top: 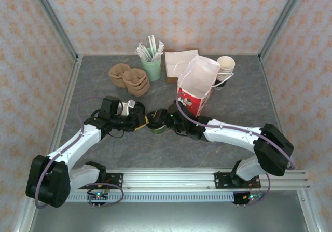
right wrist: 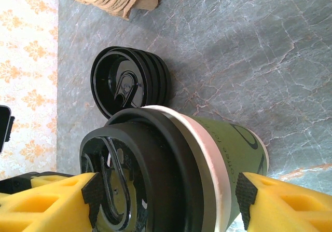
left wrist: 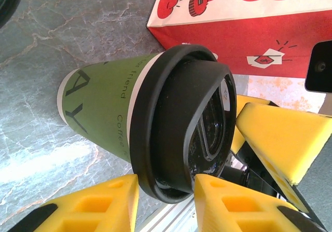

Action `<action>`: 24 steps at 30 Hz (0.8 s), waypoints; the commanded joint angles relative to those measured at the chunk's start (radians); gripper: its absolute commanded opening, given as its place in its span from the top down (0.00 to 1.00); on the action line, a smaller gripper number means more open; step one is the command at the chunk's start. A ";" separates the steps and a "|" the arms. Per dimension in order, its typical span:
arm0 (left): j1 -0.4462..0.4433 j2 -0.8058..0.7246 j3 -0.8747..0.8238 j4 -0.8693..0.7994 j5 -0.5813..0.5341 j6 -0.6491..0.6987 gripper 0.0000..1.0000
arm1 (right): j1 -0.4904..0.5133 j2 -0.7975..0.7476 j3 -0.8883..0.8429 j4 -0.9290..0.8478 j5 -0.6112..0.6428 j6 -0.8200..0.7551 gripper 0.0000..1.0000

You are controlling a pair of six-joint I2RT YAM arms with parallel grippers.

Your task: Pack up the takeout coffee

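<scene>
Both arms are pointing in toward the middle of the worktop (top: 244,105), and the takeout coffee (top: 159,128) is sitting right between them, near the red paper bag (top: 193,94), on the arms' side of it and a little to its left.

The right claw (right wrist: 168,198) is open at the cup. Its fingers (right wrist: 52,203) are standing wide, with 1 dark pad at the black lid (right wrist: 155,154) and the other at the green side just below the lid.

The left claw (left wrist: 166,182) is facing the lid from the other side. Its 2 yellow fingers (left wrist: 88,208) are sitting part-way apart, 1 either side of the lid's rim. Whether they are pinching it or standing just clear, I cannot tell. Nor can I tell whether the cup's base is resting on the worktop.

A stack of loose black lids (right wrist: 129,84) is lying just beside the cup. Toward the back, brown pulp cup carriers (top: 129,79), a pale green cup of wrapped sticks (top: 152,66) and stacked cream cups (top: 225,66) are standing in a loose row.
</scene>
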 commanded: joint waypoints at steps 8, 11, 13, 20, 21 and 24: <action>0.002 0.006 0.048 -0.018 -0.032 0.038 0.64 | -0.006 0.014 0.038 0.019 -0.004 0.004 0.29; -0.007 0.012 0.056 -0.023 -0.038 0.045 0.64 | -0.006 0.015 0.040 0.020 -0.006 0.004 0.29; -0.013 0.016 0.061 -0.020 -0.041 0.044 0.64 | -0.007 0.019 0.043 0.019 -0.007 0.004 0.29; -0.036 0.038 0.081 -0.015 -0.052 0.043 0.64 | -0.007 0.018 0.044 0.011 -0.006 0.004 0.29; -0.038 0.040 0.083 -0.015 -0.054 0.043 0.63 | -0.008 0.017 0.044 0.010 -0.005 0.004 0.29; -0.042 0.044 0.089 -0.020 -0.057 0.045 0.63 | -0.007 0.013 0.044 0.003 0.001 0.002 0.29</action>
